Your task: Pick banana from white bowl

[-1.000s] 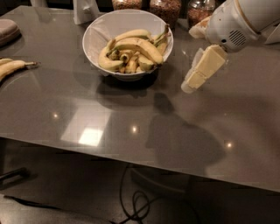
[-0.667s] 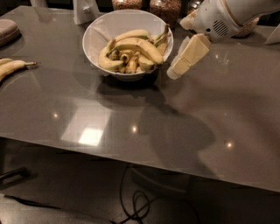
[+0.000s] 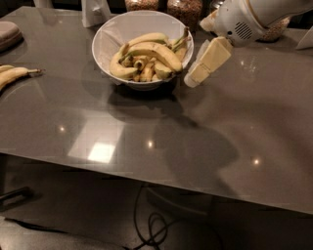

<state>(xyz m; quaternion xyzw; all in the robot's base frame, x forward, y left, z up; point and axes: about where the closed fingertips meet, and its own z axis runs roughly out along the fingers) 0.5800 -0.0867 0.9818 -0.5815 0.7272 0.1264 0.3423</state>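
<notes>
The white bowl stands at the back middle of the grey table and holds several yellow bananas. The banana, the longest and thickest, lies curved across the top of the pile, its end pointing towards the right rim. My gripper, cream-coloured on a white wrist, hangs just to the right of the bowl, outside its rim, angled down and to the left. It holds nothing that I can see.
A slim banana lies on the table's far left. Glass jars of grains stand behind the bowl, a white object at the back left, a grey pad at the left edge. Cables lie under the table.
My gripper has moved left, from well right of the bowl to right beside its rim. The bananas have not moved.
</notes>
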